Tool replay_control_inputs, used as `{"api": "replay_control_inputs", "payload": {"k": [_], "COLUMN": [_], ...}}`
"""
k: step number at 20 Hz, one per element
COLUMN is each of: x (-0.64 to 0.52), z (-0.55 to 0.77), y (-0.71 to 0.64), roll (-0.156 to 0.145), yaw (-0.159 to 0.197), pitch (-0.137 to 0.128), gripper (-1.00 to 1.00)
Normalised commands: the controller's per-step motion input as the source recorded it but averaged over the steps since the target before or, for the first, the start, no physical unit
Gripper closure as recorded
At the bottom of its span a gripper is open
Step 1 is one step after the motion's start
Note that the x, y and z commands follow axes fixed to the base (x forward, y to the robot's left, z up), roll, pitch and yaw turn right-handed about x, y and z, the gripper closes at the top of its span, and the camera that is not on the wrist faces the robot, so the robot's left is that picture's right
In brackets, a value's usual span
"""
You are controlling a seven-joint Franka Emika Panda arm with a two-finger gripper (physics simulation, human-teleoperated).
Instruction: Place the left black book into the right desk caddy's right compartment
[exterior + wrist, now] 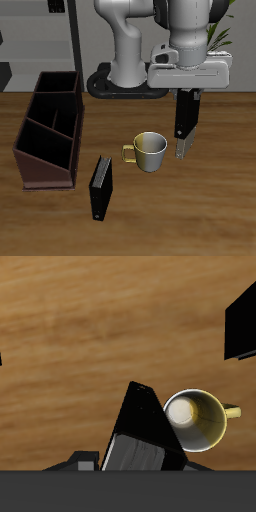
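**A:** From the front camera, what are you holding? The two-finger gripper (186, 102) hangs beside the metallic mug with the yellow handle (150, 151), and a slim black hardcover book (185, 122) dangles below your fingers, upright and clear of the wooden table (220, 210).

**B:** So the fingers are clamped on its upper edge, and it hangs long-side down, which would suit dropping it into a slot. The dark reddish-brown open-topped desk caddy with inner dividers (50, 130) sits well apart from your fingers, past the mug. A second black book (101, 187) stands beyond the mug too.

**A:** And the wrist camera?

**B:** You see the held book (140, 441) running straight out from between your fingers, with the mug (195, 419) just beside it. The caddy isn't clearly identifiable there.
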Motion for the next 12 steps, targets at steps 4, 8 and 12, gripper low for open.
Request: {"api": "replay_control_inputs", "payload": {"k": [4,8,12], "x": [-0.28,-0.37,-0.40], "z": [0.56,0.36,0.28], "y": [-0.47,-0.33,-0.35], "roll": [-0.013,0.000,0.021], "yaw": [-0.003,0.016,0.005], "pitch": [-0.031,0.011,-0.040], "gripper": [1.00,1.00,1.00]}}
